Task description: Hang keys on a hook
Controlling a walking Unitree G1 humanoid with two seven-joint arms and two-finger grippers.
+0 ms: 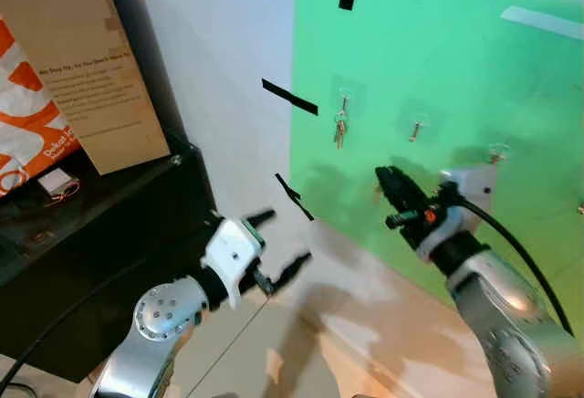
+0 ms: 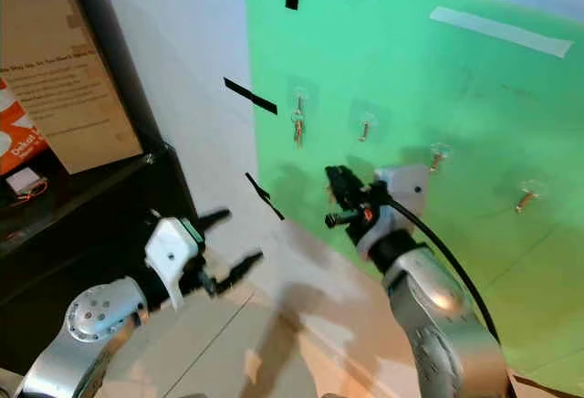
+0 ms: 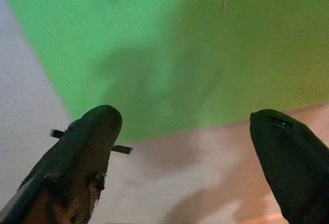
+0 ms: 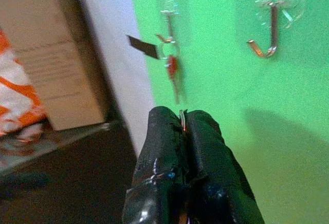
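Note:
A bunch of keys (image 1: pixel 340 130) hangs from the leftmost clear hook (image 1: pixel 344 97) on the green wall. Three more hooks (image 1: pixel 417 128) (image 1: pixel 497 151) to its right are bare. My right gripper (image 1: pixel 384 174) is shut, raised in front of the wall below and right of the keys, apart from them. In the right wrist view its fingers (image 4: pixel 164 131) press together, with a thin glint in the seam, and the keys (image 4: pixel 173 75) hang beyond them. My left gripper (image 1: pixel 284 237) is open and holds nothing, low beside the black cabinet.
A black cabinet (image 1: pixel 91 234) stands at the left, carrying a cardboard box (image 1: pixel 87 60), an orange-and-white bag (image 1: pixel 23 115) and a small white item (image 1: pixel 57 182). Black tape strips (image 1: pixel 289 97) mark the white wall. Pale floor (image 1: pixel 365 325) lies below.

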